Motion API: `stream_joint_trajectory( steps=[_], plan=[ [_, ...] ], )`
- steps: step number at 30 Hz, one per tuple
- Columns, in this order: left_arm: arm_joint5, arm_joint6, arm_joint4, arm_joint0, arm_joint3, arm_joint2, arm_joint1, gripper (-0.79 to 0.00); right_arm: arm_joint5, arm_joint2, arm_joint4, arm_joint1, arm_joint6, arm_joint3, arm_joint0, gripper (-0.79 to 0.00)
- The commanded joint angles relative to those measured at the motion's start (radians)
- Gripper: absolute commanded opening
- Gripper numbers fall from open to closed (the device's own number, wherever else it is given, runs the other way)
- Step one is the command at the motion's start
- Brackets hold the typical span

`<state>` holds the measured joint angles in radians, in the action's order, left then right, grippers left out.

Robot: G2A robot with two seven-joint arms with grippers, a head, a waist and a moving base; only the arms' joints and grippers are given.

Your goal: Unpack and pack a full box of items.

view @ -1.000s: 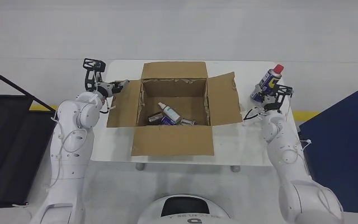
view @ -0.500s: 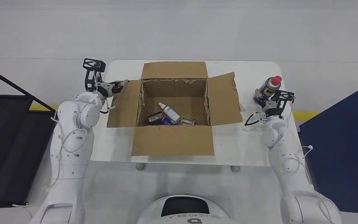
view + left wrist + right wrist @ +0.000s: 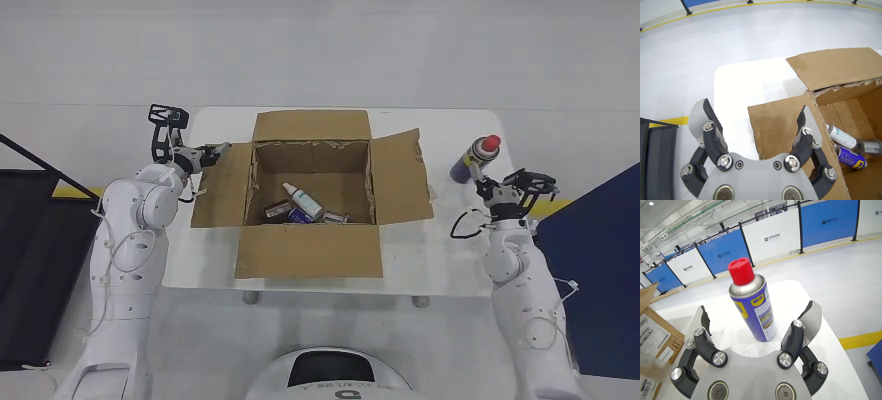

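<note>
An open cardboard box point(image 3: 262, 190) sits mid-table. Inside lie a white bottle point(image 3: 303, 200) point(image 3: 842, 135), a blue can point(image 3: 298, 214) point(image 3: 851, 157) and a silver piece point(image 3: 869, 146). A blue spray can with a red cap point(image 3: 477, 157) point(image 3: 753, 306) stands upright near the table's far right corner. My right gripper point(image 3: 515, 186) point(image 3: 757, 309) is open just in front of that can, not touching it. By the box's left flap point(image 3: 776, 125) my left gripper point(image 3: 190, 135) point(image 3: 755, 108) is open with nothing between its fingers.
The white table point(image 3: 440, 255) has bare surface to the right of the box and along its far left corner point(image 3: 745, 75). The box's four flaps are folded outwards. A dark rack point(image 3: 30, 250) stands on the floor at the left.
My right gripper has let go of the spray can, which now stands upright, and has drawn back towards the table's right edge. The left arm has not moved.
</note>
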<state>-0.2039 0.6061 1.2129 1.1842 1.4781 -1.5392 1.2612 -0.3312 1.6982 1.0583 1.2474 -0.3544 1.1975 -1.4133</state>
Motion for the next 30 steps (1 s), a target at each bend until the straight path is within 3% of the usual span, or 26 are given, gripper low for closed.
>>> stream_joint_trajectory(
  steps=[1,9,13,27,28,30],
  plan=[
    [0.000,0.000,0.000,0.000,0.000,0.000,0.000,0.000,0.006,0.015,-0.011,-0.001,-0.004,0.064,-0.040,0.000],
    [0.000,0.000,0.000,0.000,0.000,0.000,0.000,0.000,0.032,0.010,-0.023,0.005,-0.012,0.416,-0.220,0.000],
    [0.000,0.000,0.000,0.000,0.000,0.000,0.000,0.000,0.080,-0.020,-0.038,0.011,0.055,0.569,-0.270,0.000],
    [0.000,0.000,0.000,0.000,0.000,0.000,0.000,0.000,0.098,-0.026,-0.027,0.011,0.081,0.555,-0.263,0.000],
    [0.000,0.000,0.000,0.000,0.000,0.000,0.000,0.000,0.120,-0.050,-0.009,0.013,0.103,0.558,-0.248,0.000],
    [0.000,0.000,0.000,0.000,0.000,0.000,0.000,0.000,0.057,-0.120,-0.011,0.017,0.102,0.608,-0.240,0.000]
  ],
)
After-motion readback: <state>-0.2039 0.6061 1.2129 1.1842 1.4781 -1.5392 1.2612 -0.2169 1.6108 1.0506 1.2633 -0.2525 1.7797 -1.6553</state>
